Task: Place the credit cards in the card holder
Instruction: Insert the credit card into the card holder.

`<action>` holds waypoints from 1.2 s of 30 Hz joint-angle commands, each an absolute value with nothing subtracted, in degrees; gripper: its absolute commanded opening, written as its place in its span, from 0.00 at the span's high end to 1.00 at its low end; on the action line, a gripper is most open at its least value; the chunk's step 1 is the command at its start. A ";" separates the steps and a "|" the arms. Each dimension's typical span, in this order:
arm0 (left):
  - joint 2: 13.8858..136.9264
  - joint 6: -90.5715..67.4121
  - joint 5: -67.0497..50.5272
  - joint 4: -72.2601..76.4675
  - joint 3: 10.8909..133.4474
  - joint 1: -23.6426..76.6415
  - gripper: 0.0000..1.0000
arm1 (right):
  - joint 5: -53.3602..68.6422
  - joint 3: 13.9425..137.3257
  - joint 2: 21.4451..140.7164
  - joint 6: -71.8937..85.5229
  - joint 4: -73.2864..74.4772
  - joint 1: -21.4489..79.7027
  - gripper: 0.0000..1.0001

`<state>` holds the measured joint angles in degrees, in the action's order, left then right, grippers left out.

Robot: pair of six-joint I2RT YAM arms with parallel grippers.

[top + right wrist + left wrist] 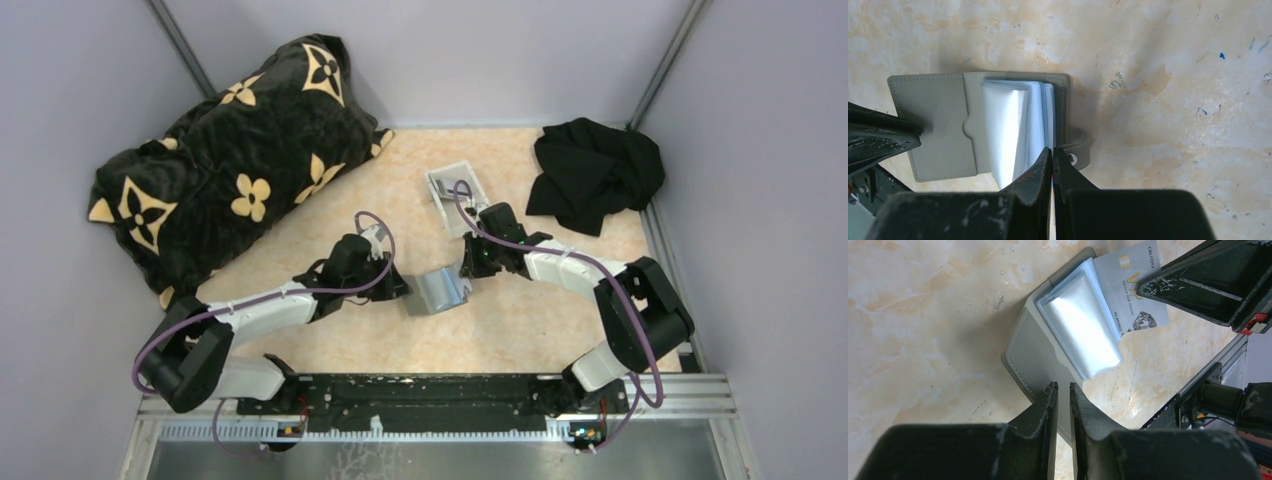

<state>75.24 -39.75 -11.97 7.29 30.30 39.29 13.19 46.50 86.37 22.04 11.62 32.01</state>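
Observation:
The grey card holder is held open just above the table by my left gripper. In the left wrist view its grey cover and clear sleeves show. My left gripper is shut to a narrow slit, its tips on the edge of the left flap. My right gripper is shut on a silvery credit card, seen edge-on between its fingers. The card's edge is at the sleeves. The strap with a snap sticks out on the right.
A small white tray stands behind the holder, partly crossed by a cable. A black cloth lies at the back right. A black pillow with cream flowers fills the back left. Walls close in on the sides.

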 commanded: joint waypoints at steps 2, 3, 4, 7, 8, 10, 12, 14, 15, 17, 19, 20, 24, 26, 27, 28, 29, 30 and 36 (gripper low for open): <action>76.28 -39.38 -11.05 6.37 30.83 39.72 0.81 | 12.85 44.86 85.27 21.19 10.15 31.65 1.00; 76.41 -39.38 -10.87 6.18 30.77 39.73 0.81 | 13.53 44.52 85.31 21.53 9.64 31.60 1.00; 76.50 -39.39 -10.77 6.06 30.76 39.79 0.82 | 14.34 44.09 85.20 21.98 8.98 31.45 1.00; 77.08 -39.33 -10.45 5.81 30.76 39.90 0.84 | 18.03 42.67 84.36 23.94 6.18 30.29 1.00; 77.33 -39.34 -10.46 5.81 30.84 39.97 0.84 | 19.07 42.39 84.15 24.39 5.52 29.98 1.00; 77.75 -39.29 -10.28 5.75 30.97 40.14 0.85 | 19.79 42.49 83.41 24.80 5.09 29.71 1.00; 77.93 -39.23 -10.08 5.51 30.94 40.25 0.86 | 20.38 42.85 82.80 24.97 5.04 29.64 1.00; 77.97 -39.29 -9.71 5.30 30.86 40.31 0.86 | 20.70 43.18 82.03 25.26 4.92 29.70 1.00; 77.96 -39.29 -9.55 5.28 30.78 40.34 0.86 | 20.80 43.42 81.59 25.31 5.01 29.65 1.00; 78.04 -39.27 -9.41 5.18 30.64 40.34 0.87 | 21.27 43.88 80.95 25.48 5.10 29.68 1.00; 78.28 -39.36 -9.47 5.25 30.64 40.43 0.87 | 22.37 44.09 80.76 26.02 4.43 29.69 1.00; 78.43 -39.42 -9.47 5.40 30.68 40.43 0.87 | 23.15 44.18 80.96 26.28 3.99 29.70 1.00; 78.99 -39.42 -9.41 5.45 31.01 40.52 0.88 | 26.22 44.04 82.09 28.07 0.87 29.89 1.00; 79.18 -39.44 -9.24 5.36 31.11 40.52 0.88 | 26.39 44.69 82.55 28.25 0.49 30.73 1.00; 79.27 -39.46 -9.20 5.34 31.13 40.52 0.89 | 26.35 45.01 82.72 28.42 0.39 31.15 1.00; 79.40 -39.46 -9.15 5.28 31.19 40.52 0.89 | 26.36 45.39 82.87 28.59 0.21 31.54 1.00; 79.53 -39.46 -9.10 5.21 31.24 40.52 0.89 | 26.37 45.67 82.88 28.68 0.16 32.03 1.00; 79.62 -39.46 -9.01 5.20 31.34 40.52 0.89 | 26.41 46.04 82.96 28.73 0.14 32.46 1.00; 80.26 -39.46 -8.77 5.10 31.38 40.61 0.91 | 26.47 47.16 83.66 29.56 -0.58 35.34 1.00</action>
